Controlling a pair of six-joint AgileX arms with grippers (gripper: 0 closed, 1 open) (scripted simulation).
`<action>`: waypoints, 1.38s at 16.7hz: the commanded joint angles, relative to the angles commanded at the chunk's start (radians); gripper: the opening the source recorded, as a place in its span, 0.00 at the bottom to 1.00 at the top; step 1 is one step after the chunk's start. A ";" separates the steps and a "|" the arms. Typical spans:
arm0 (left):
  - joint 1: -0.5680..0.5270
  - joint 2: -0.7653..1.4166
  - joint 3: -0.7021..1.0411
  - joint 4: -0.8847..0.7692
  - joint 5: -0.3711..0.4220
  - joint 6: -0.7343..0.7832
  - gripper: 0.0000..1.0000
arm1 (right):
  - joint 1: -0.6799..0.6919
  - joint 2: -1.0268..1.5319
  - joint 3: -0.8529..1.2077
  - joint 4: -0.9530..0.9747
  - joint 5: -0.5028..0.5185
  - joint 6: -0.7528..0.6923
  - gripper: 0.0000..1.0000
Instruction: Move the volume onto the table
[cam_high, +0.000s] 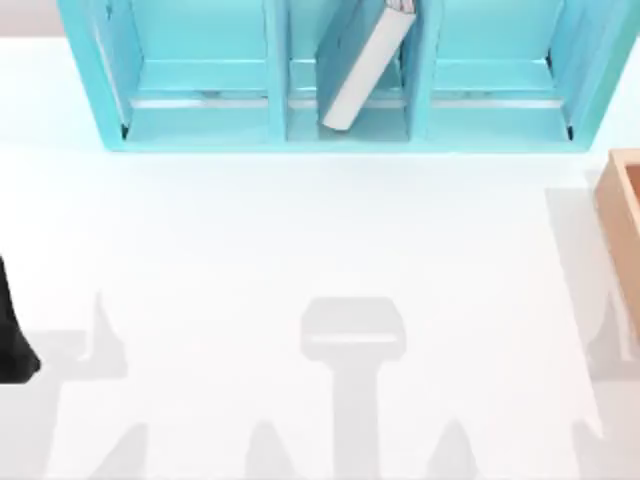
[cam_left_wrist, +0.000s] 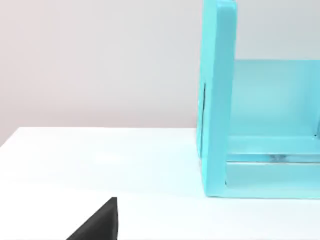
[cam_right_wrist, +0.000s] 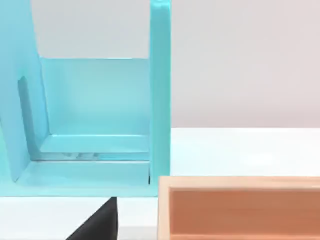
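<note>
The volume (cam_high: 365, 62) leans inside the middle compartment of the light-blue shelf unit (cam_high: 340, 140), at the top centre of the top view. Its long axis is tilted, with the lower end toward the frame's centre and the upper end cut off by the top edge. The bench (cam_high: 300, 260) in front of it is where the volume must go. A dark piece of the left arm (cam_high: 15, 330) shows at the left edge, well apart from the volume. For both the left tool and the right tool I cannot tell if the fingers are released or clenched. A tan wooden box (cam_high: 625, 230) sits at the right edge, partly cut off.
</note>
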 joint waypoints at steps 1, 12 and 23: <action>0.000 0.000 0.000 0.000 0.000 0.000 1.00 | 0.000 0.000 0.000 0.000 0.000 0.000 1.00; 0.000 0.000 0.000 0.000 0.000 0.000 1.00 | 0.153 0.496 0.238 0.234 0.168 0.088 1.00; 0.000 0.000 0.000 0.000 0.000 0.000 1.00 | 0.488 1.643 0.769 0.744 0.513 0.285 1.00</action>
